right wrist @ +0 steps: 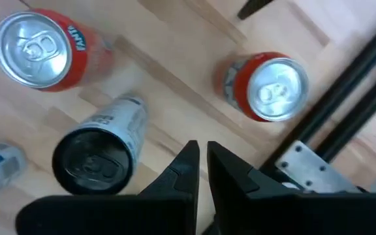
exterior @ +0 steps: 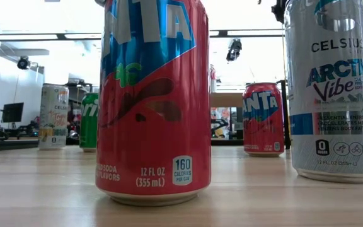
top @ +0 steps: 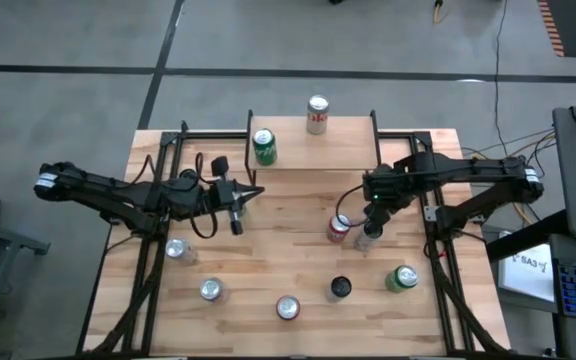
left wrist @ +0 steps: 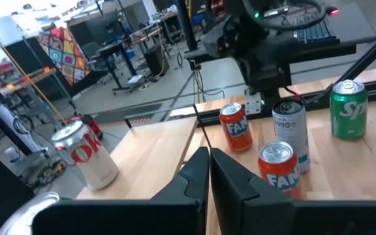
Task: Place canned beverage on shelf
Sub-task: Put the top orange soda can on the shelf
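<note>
Right gripper (top: 369, 228), right of centre in the high view, clenched on nothing, moving high above a red Fanta can (top: 339, 228) and a tall silver can (left wrist: 289, 130); probably lining up a pick. Left gripper (top: 246, 194), likewise pinched empty, parked left of centre, clear of the shelf (top: 338, 150). Fanta can upright, unopened, red with a blue band. Shelf, upper centre, already bearing a Sprite can (top: 264, 146) and a Coke can (top: 317, 115).

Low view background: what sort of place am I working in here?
Probably a robotics lab or workshop: a monitor on a desk behind the table, ceiling strip lights, and more workbenches in the left wrist view.
</note>
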{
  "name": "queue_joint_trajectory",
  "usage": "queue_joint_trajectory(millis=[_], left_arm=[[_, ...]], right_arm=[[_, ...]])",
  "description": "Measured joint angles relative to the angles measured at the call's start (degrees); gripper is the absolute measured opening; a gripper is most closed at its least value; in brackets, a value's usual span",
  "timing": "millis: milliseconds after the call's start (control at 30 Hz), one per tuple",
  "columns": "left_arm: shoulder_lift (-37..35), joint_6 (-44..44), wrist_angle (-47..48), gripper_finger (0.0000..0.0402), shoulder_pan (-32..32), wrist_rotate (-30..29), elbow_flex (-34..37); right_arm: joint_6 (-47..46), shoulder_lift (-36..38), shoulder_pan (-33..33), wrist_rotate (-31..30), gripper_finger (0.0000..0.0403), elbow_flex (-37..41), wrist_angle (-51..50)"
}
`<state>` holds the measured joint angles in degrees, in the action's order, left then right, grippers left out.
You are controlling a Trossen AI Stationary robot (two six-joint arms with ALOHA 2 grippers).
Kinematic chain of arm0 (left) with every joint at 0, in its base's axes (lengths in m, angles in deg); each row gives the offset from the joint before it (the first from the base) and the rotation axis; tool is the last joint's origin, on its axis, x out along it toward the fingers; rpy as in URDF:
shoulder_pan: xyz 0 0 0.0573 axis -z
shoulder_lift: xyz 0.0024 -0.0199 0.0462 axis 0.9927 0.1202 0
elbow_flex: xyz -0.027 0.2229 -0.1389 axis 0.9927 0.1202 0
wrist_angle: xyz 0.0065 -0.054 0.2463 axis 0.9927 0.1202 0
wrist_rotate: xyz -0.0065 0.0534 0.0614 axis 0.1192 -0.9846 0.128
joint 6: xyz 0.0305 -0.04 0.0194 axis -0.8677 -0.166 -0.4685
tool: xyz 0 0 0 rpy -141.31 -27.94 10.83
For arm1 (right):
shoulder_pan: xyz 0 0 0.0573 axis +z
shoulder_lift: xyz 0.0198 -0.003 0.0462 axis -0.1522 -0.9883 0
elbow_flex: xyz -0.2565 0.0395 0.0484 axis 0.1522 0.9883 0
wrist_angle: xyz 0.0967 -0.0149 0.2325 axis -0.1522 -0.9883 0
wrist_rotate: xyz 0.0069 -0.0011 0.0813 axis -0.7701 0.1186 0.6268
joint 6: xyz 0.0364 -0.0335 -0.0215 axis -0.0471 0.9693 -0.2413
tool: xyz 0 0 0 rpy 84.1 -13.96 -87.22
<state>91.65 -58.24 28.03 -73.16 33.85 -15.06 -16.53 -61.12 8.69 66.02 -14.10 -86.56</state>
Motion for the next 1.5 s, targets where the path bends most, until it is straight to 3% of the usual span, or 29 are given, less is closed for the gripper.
queue_joint_trajectory(millis=[633, 867, 1000, 1333, 1500], left_arm=[[0.01, -4.65, -1.52, 0.0000, -0.07, 0.00, 0.00], [0.01, -4.41, -1.37, 0.0000, -0.07, 0.00, 0.00], [0.01, -3.81, -1.30, 0.0000, -0.07, 0.01, 0.00], [0.01, -3.73, -1.28, 0.0000, -0.07, 0.00, 0.00], [0.01, -3.89, -1.58, 0.0000, -0.08, 0.00, 0.00]], right_arm=[[16.02, 0.74, -14.87, 3.84, 0.0022, 4.36, -1.21], [18.76, 0.74, -18.16, -3.00, 0.0030, 4.51, -0.51], [18.68, 0.63, -18.24, -3.05, 0.0073, 4.51, -0.47], [17.51, 0.63, -18.40, -4.32, 0.0241, 4.40, -0.57], [17.11, -0.13, -18.94, -4.11, 0.0296, 4.53, -0.60]])
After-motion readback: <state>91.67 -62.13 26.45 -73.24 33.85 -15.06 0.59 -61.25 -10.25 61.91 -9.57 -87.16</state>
